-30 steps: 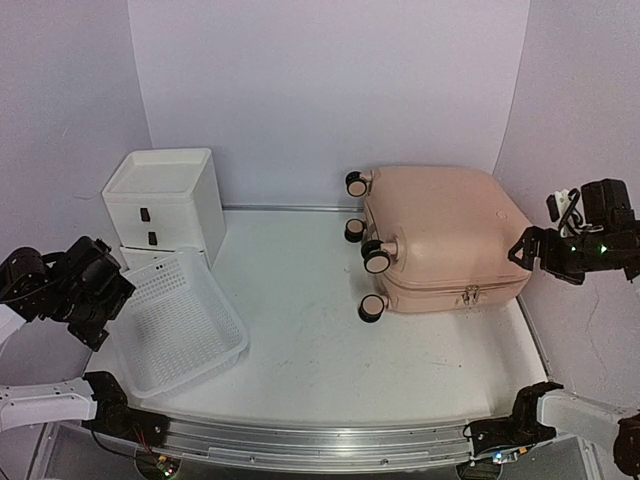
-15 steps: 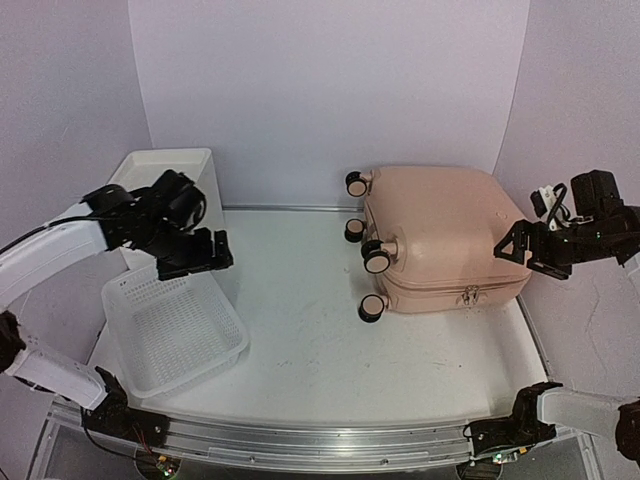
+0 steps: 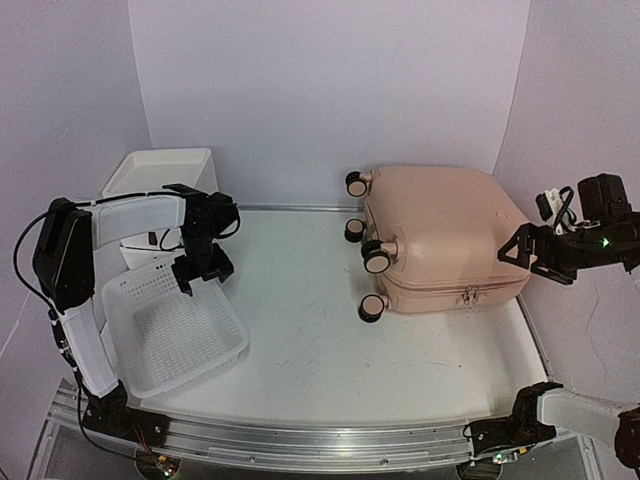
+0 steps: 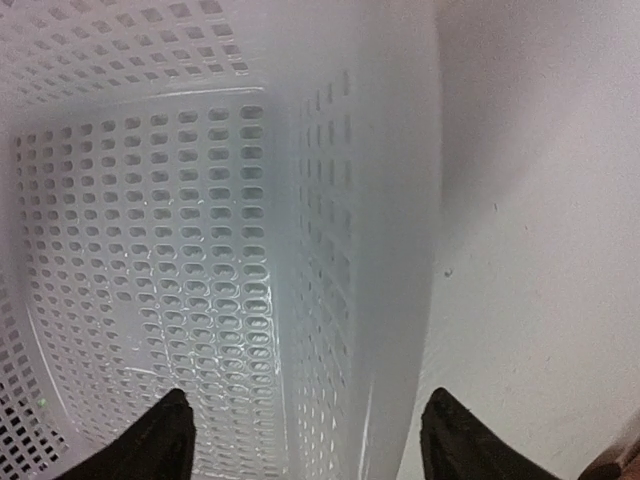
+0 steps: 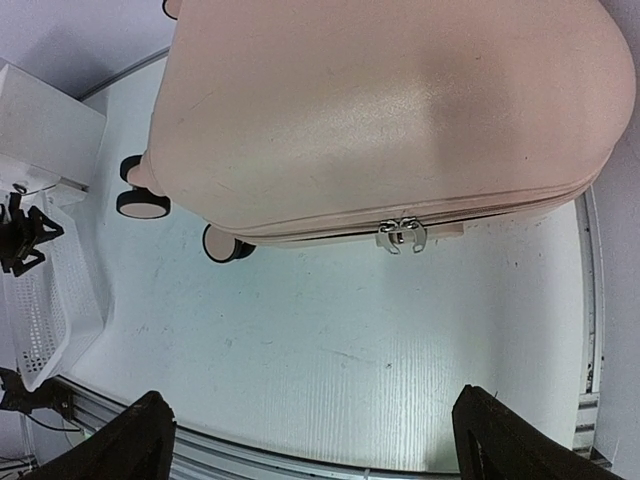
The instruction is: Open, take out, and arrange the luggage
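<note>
The pale pink suitcase (image 3: 440, 235) lies closed on its side at the back right of the table, its caster wheels (image 3: 375, 257) pointing left. Its twin zipper pulls (image 3: 468, 295) hang on the near edge and also show in the right wrist view (image 5: 402, 233). My right gripper (image 3: 527, 256) is open and empty, in the air beside the suitcase's near right corner. In its own view (image 5: 315, 445) it looks down on the shell (image 5: 380, 110). My left gripper (image 3: 203, 270) is open and straddles the white mesh basket's far right wall (image 4: 340, 300).
The white mesh basket (image 3: 175, 320) sits at the near left, tilted against the white drawer unit (image 3: 150, 180) behind it. A metal rail (image 3: 320, 440) runs along the table's near edge. Lilac walls close in the back and both sides.
My left arm has swung from the far left, in over the basket, and dropped to its far right rim. My right gripper has barely shifted. The suitcase has not moved.
</note>
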{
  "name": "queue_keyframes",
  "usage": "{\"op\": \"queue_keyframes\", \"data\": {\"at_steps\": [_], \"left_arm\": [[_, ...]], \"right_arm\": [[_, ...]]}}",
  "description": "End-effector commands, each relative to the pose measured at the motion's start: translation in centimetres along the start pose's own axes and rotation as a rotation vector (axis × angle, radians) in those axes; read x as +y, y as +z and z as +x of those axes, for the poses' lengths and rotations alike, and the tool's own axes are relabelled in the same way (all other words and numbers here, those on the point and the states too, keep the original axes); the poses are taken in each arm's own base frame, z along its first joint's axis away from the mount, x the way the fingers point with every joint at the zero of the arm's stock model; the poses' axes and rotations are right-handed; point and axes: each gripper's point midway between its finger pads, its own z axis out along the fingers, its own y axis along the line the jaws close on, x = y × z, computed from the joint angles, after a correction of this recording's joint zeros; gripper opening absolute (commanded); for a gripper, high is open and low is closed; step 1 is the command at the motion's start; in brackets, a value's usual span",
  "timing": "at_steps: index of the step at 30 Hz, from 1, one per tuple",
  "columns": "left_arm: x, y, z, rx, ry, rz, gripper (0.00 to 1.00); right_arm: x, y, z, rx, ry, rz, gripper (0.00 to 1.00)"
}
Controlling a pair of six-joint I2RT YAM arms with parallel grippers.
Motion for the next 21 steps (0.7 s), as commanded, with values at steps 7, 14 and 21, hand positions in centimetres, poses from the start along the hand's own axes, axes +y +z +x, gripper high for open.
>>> {"op": "queue_keyframes", "data": {"at_steps": [7, 14, 21], "left_arm": [[3.3, 1.0, -3.5, -0.004, -0.464, -0.055, 0.40], [7.8, 0.7, -5.3, -0.006, -0.681, -0.051, 0.23], [11.0, -0.6, -6.7, -0.044, -0.794, -0.004, 0.18]], "right_arm": [[2.3, 0.5, -0.3, 0.048, 0.038, -0.131, 0.98], [3.2, 1.3, -0.7, 0.073, 0.079, -0.188, 0.98], [5.1, 1.9, -1.1, 0.118, 0.029, -0.232, 0.98]]}}
